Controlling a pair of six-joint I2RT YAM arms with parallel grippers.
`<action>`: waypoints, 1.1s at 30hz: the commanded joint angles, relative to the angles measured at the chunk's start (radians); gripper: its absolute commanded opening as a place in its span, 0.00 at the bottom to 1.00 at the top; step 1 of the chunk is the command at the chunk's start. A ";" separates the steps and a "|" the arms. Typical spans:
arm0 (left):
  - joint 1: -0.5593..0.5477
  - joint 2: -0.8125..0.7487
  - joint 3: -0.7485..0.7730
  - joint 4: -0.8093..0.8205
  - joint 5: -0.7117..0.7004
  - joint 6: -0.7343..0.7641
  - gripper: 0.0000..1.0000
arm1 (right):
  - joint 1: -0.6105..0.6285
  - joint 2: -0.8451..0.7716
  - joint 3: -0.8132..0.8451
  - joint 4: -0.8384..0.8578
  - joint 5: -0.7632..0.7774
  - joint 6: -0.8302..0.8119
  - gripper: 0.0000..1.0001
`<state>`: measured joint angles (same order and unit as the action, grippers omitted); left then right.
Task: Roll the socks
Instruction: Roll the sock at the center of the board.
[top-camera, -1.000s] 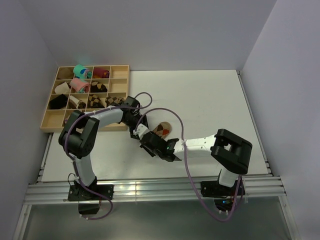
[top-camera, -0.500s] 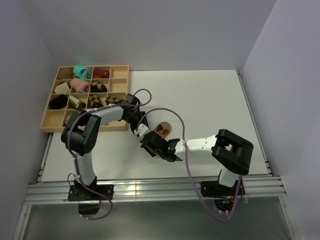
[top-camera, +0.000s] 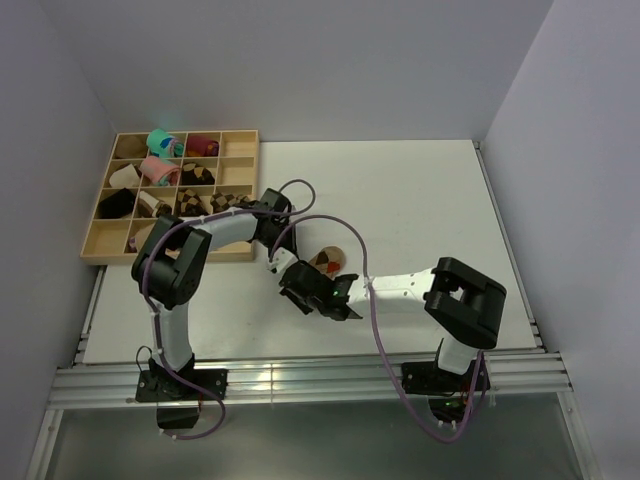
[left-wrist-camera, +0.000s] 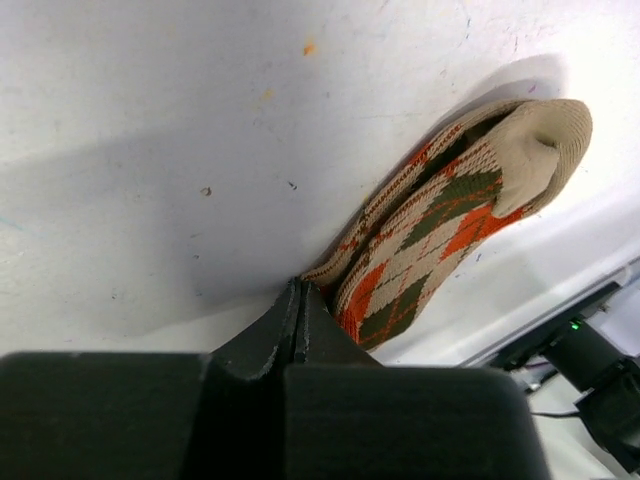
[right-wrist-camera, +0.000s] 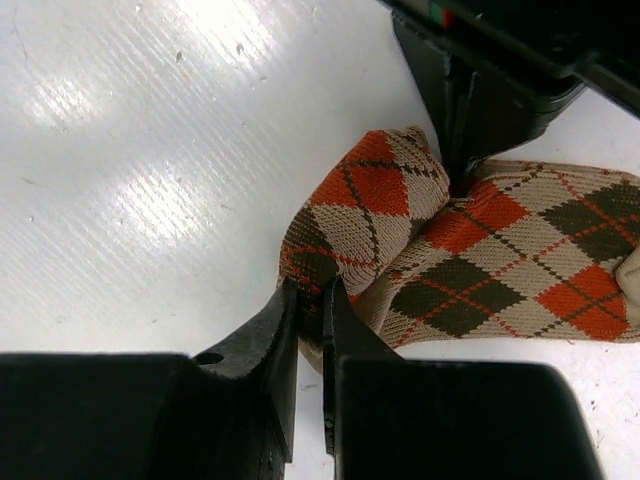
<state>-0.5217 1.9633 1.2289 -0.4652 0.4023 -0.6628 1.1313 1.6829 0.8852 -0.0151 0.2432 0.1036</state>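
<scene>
Right gripper (right-wrist-camera: 308, 292) nipping the folded near end of the sock (right-wrist-camera: 470, 250), jaws almost together, sock lying on the white table (top-camera: 420, 200) between both grippers, left gripper (left-wrist-camera: 300, 295) clenched on its far edge, wooden tray (top-camera: 100, 245) of rolls (top-camera: 160, 170) beyond, far left.

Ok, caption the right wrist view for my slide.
Right fingers and left fingers both pinch the folded end of the orange-and-brown argyle sock on the white table.

2 grippers: left gripper (left-wrist-camera: 300, 296), right gripper (right-wrist-camera: 309, 300). 1 tray (top-camera: 105, 254) holds 1 teal roll (top-camera: 160, 142), 1 pink roll (top-camera: 158, 170), 1 maroon roll (top-camera: 203, 147). 1 or 2 socks (right-wrist-camera: 480, 250), unclear which.
</scene>
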 joint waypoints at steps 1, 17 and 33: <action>-0.004 0.062 0.027 -0.018 -0.209 0.068 0.01 | 0.001 -0.049 0.023 -0.106 -0.064 0.016 0.00; -0.003 0.045 0.050 0.013 -0.272 0.072 0.01 | -0.043 -0.023 0.029 -0.103 -0.226 0.059 0.00; -0.001 -0.162 -0.019 0.085 -0.324 -0.007 0.47 | -0.327 0.020 -0.121 0.104 -0.673 0.166 0.00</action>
<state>-0.5285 1.8870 1.2156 -0.4152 0.1505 -0.6472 0.8272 1.6615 0.8032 0.0990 -0.3267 0.2398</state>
